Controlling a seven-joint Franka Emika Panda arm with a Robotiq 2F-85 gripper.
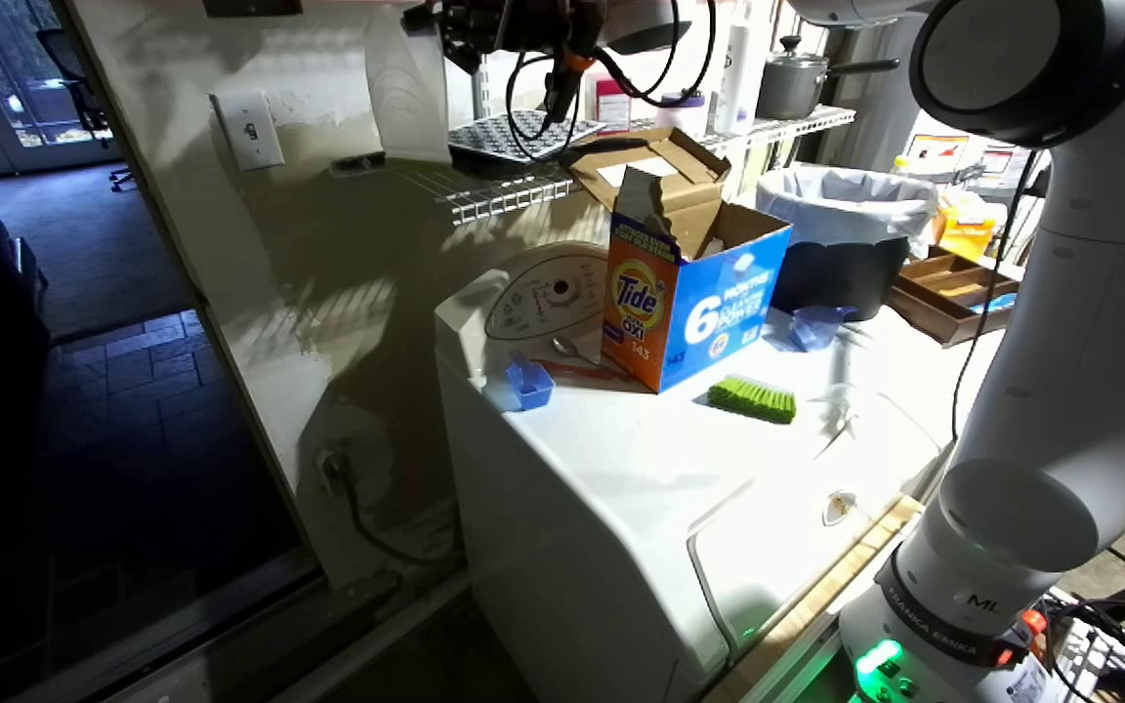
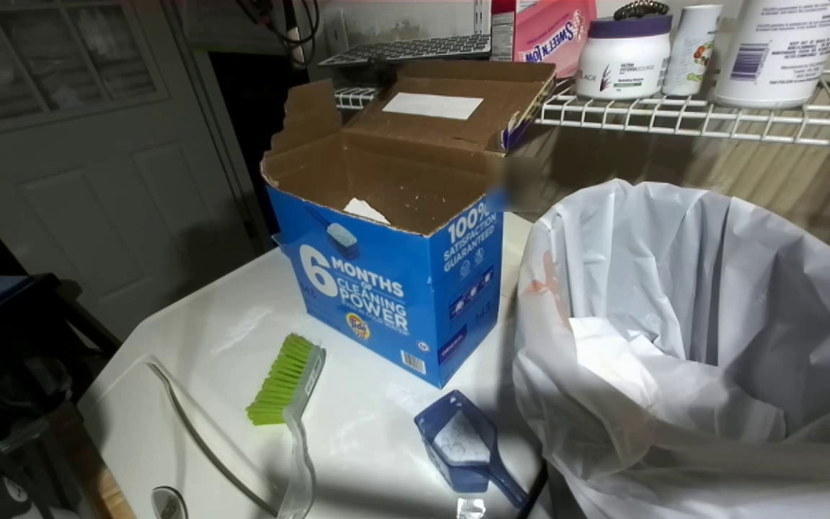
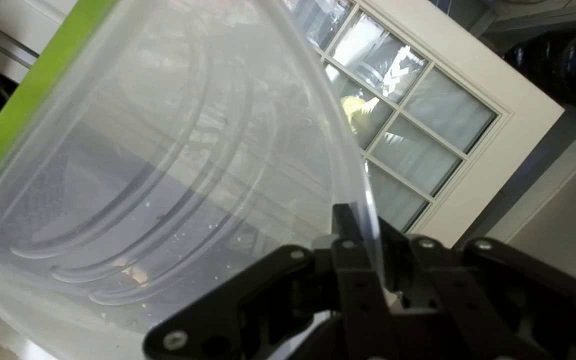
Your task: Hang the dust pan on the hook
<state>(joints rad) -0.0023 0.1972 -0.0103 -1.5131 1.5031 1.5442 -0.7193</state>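
Observation:
The dust pan [image 3: 183, 165] is a clear to pale grey plastic scoop with a lime green strip along one edge. It fills the left of the wrist view. My gripper [image 3: 372, 235] is shut on its side wall, one finger on each side of the thin plastic. In an exterior view the dust pan [image 1: 408, 93] hangs upright from the gripper [image 1: 437, 34], in front of the wall and beside the wire shelf's near end. The dust pan is out of view in the exterior view with the trash bin up close. I cannot make out the hook in any view.
A wire shelf [image 1: 514, 198] holds a black tray [image 1: 514, 137], bottles and a pot. Below it, an open Tide box [image 1: 719, 303] stands on the white washer [image 1: 611, 469] with a green brush [image 1: 753, 398], blue scoops and a lined bin [image 2: 674, 404]. A light switch [image 1: 248, 129] is on the wall.

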